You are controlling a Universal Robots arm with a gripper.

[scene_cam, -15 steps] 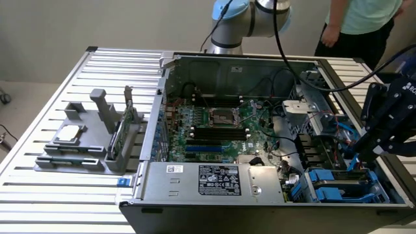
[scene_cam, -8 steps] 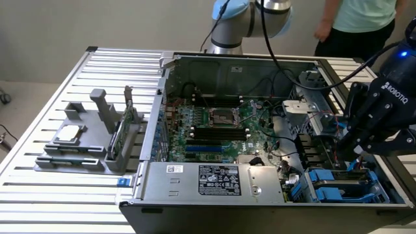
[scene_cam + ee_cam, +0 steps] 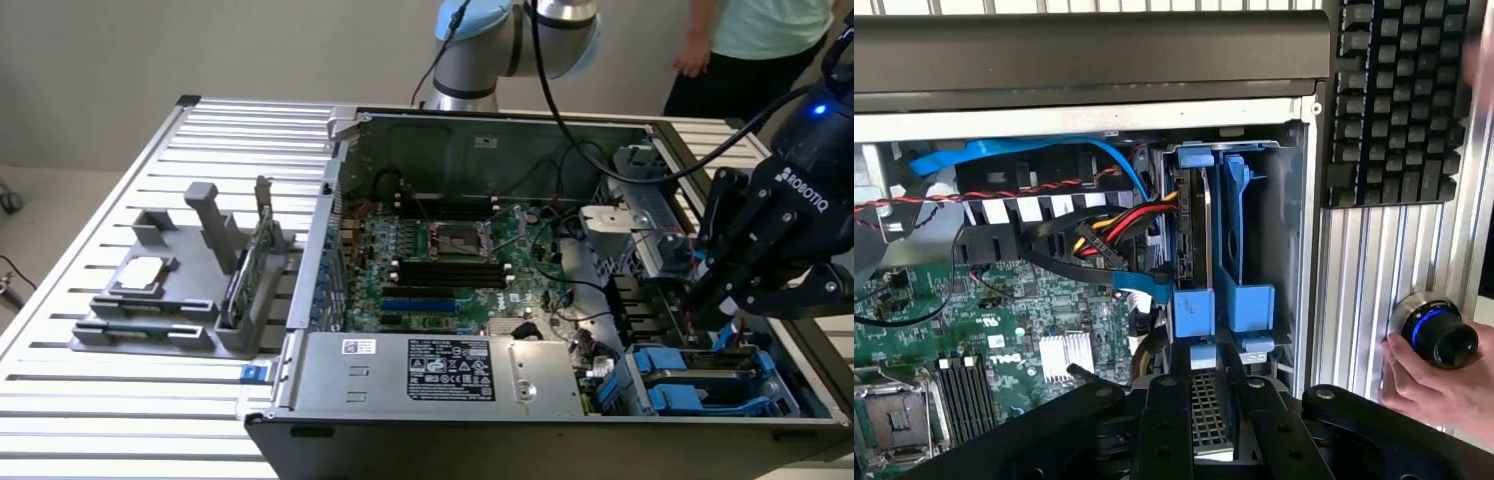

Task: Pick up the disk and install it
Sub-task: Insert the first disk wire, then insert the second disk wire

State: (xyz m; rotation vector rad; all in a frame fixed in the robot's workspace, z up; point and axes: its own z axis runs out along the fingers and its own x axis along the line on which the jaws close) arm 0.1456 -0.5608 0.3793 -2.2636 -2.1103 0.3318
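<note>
The gripper (image 3: 1202, 425) holds nothing between its two black fingers (image 3: 1166, 420), which are part open over the blue drive bay (image 3: 1239, 240) at the corner of the open computer case (image 3: 441, 375) that lies on the slatted bench (image 3: 94, 300). Beside the bay run red, yellow and black cables (image 3: 1104, 235) over the green motherboard (image 3: 441, 260), and a keyboard (image 3: 1399, 100) rests on the bench past the case wall. A person's hand (image 3: 1439, 375) cups a black knob with a blue ring (image 3: 1439, 335) near that bench edge, while a grey parts holder (image 3: 180, 290) stands well apart at the opposite side.
</note>
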